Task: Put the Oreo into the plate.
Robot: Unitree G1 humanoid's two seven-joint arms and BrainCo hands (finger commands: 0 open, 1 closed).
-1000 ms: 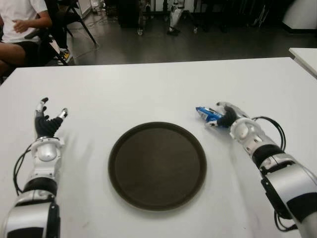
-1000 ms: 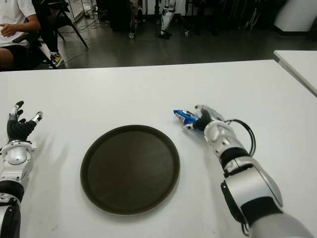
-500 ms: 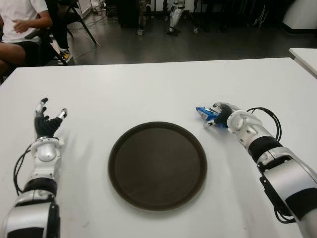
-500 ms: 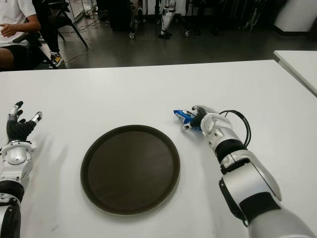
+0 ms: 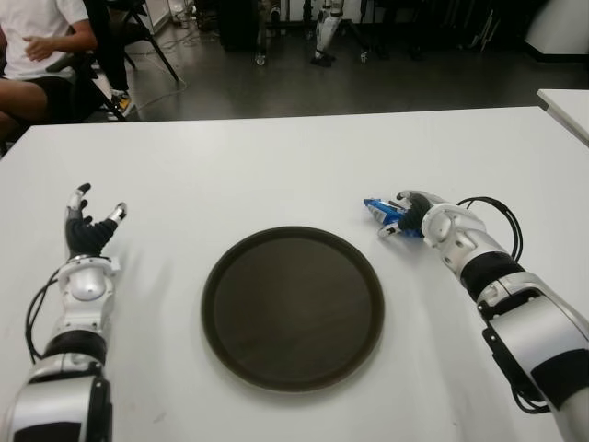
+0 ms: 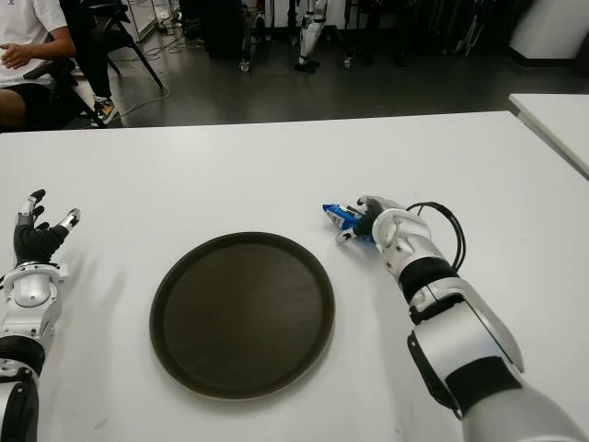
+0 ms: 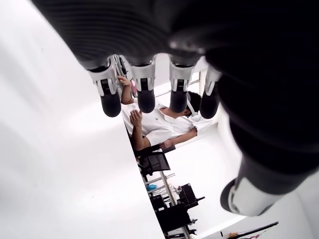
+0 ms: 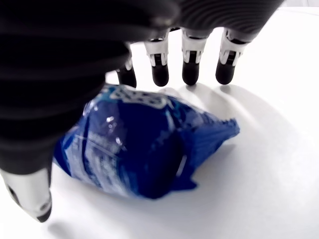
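The Oreo (image 5: pixel 378 211) is a small blue packet lying on the white table (image 5: pixel 276 166), just right of the round dark brown plate (image 5: pixel 293 308). My right hand (image 5: pixel 408 219) is cupped over the packet's right end. In the right wrist view the packet (image 8: pixel 144 144) lies under the palm, the fingers (image 8: pixel 192 69) reach past it toward the table and the thumb (image 8: pixel 30 199) stands on its other side, not closed on it. The plate holds nothing. My left hand (image 5: pixel 88 230) shows at the table's left side, fingers spread (image 7: pixel 144 94), holding nothing.
A seated person (image 5: pixel 37 46) is beyond the table's far left corner, with chairs and dark floor behind. Another white table's corner (image 5: pixel 566 99) shows at the far right. A black cable (image 5: pixel 502 221) loops at my right wrist.
My right hand has slid a little left and forward, further over the Oreo packet. The packet, the plate and my left hand have stayed in place.
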